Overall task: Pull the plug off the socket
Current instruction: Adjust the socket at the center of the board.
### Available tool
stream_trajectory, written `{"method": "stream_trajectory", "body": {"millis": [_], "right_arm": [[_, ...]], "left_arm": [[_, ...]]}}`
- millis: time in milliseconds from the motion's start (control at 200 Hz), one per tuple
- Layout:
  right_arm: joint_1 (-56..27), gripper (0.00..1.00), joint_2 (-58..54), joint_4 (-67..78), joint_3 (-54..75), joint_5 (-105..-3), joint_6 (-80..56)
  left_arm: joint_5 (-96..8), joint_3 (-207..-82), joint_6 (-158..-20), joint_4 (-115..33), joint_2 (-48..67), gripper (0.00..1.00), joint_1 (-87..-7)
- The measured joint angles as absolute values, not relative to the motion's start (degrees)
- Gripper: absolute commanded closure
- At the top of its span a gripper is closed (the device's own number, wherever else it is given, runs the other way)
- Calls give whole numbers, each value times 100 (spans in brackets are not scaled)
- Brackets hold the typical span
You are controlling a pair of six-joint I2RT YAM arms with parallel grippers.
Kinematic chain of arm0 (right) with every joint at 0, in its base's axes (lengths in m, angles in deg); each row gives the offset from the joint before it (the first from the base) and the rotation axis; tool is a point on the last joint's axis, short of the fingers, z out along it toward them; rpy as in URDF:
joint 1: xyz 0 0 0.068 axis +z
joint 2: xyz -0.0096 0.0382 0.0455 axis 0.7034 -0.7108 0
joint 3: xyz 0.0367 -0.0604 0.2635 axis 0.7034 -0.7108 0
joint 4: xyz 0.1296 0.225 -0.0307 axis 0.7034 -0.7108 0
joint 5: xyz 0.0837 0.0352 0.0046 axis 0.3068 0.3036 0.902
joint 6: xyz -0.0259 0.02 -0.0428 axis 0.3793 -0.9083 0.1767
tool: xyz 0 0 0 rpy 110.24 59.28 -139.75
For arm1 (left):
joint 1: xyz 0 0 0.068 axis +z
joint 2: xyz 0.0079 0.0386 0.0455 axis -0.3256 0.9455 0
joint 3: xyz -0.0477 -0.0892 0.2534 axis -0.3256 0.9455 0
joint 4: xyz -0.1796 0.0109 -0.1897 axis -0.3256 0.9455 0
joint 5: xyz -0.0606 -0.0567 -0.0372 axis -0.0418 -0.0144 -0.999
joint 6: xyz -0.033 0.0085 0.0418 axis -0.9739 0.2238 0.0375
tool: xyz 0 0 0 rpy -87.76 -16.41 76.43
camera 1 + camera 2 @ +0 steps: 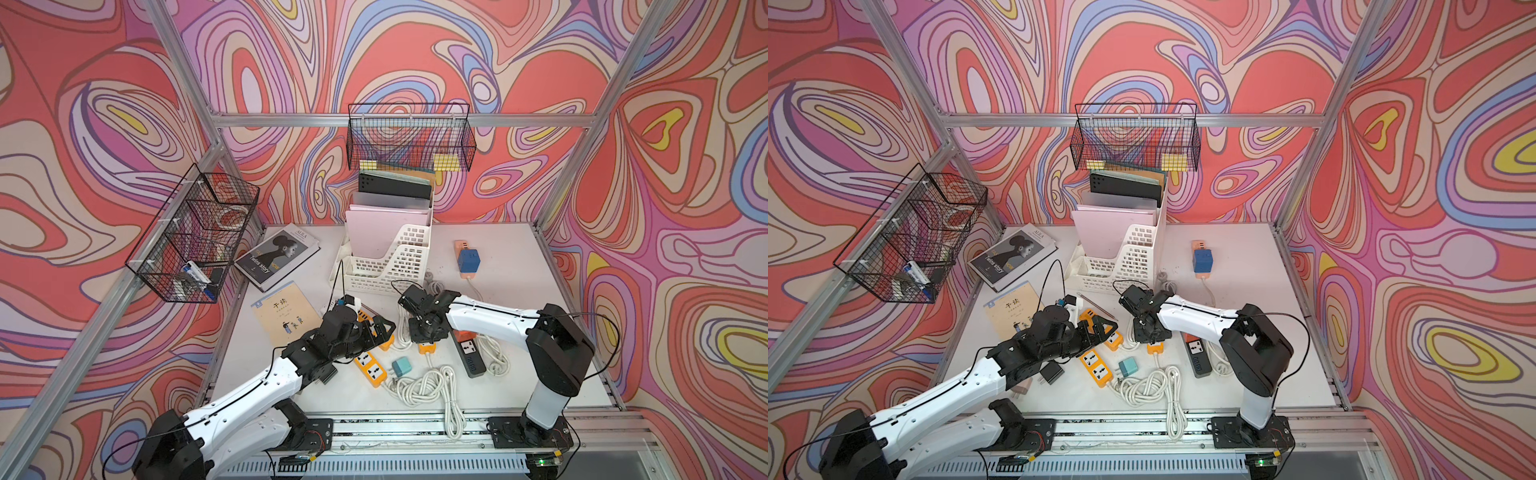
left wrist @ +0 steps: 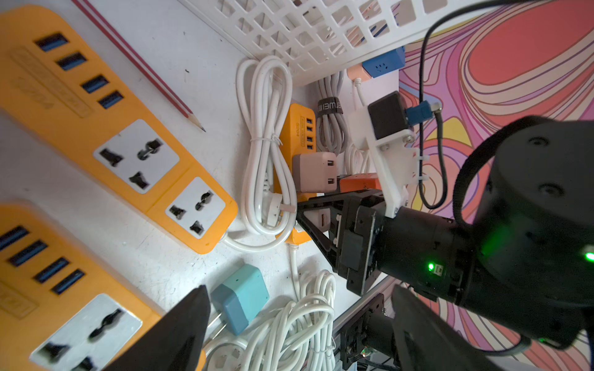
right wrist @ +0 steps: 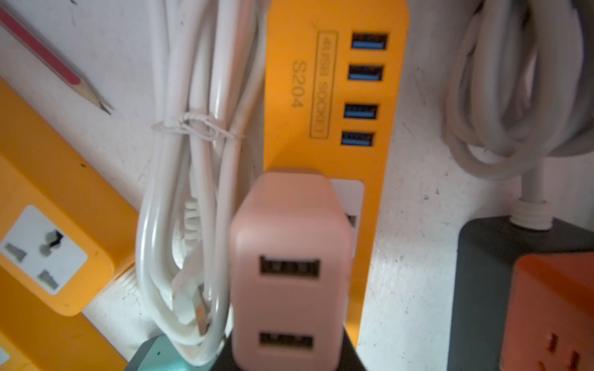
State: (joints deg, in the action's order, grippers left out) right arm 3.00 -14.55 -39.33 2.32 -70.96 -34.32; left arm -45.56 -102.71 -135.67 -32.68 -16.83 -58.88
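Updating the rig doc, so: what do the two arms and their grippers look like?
Left arm and right arm: white link shells, black joint housings, thin black cable looped outside. Left gripper and right gripper: black, with triangular fingers. White bracket on the wrist carries a black camera with a blue connector; green status light nearby.

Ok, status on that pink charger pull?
Right tool shut on pink charger. Charger looks seated in orange strip. Left tool open, empty. White cable alongside, not blocking.
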Motion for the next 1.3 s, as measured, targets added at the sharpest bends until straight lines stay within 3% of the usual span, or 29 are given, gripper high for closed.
{"method": "stream_trajectory", "body": {"millis": [140,391,636,871,1112,1302], "right_arm": [[265,83,-795,-3607,-199,-6937,-3428],[200,86,446,-2707,-1305,-6248,-3257],[141,86,877,-2040,-1832,-5664,-2951],[145,87,1019,-1879,-1843,-5192,-2641],[147,87,1054,-1728,-1884,-4902,-2510],[117,87,1052,-1697,-1884,-4755,-2492]], "left_arm": [[-5085,-10365,-13574,-3869,-942,18,-5875],[-5494,-10387,-13806,-4636,-156,16,-5805],[-5549,-10479,-14112,-5471,446,13,-5372],[-5820,-10964,-14016,-5865,1412,16,-5350],[-5868,-10958,-13957,-5963,1534,38,-5350],[-5748,-10743,-14040,-6053,1396,69,-5350]]}}
